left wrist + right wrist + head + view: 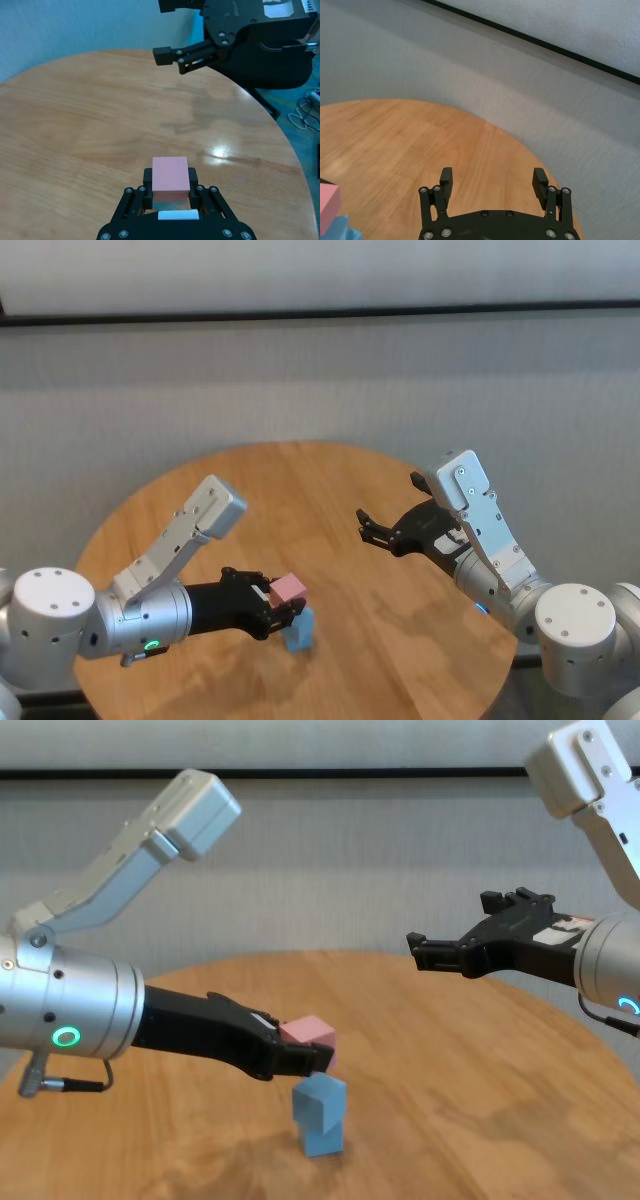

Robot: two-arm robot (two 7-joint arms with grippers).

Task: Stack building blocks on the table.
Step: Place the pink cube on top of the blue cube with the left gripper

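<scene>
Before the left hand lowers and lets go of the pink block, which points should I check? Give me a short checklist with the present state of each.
1. Left hand grips the pink block: ok.
2. Two blue blocks already stacked on the table: ok, though the upper one sits twisted on the lower.
3. Pink block above the stack: ok in the chest view; exact alignment cannot tell.
4. Pink block touching the top blue block: cannot tell.
5. Right hand open, raised and far from the stack: ok.
</scene>
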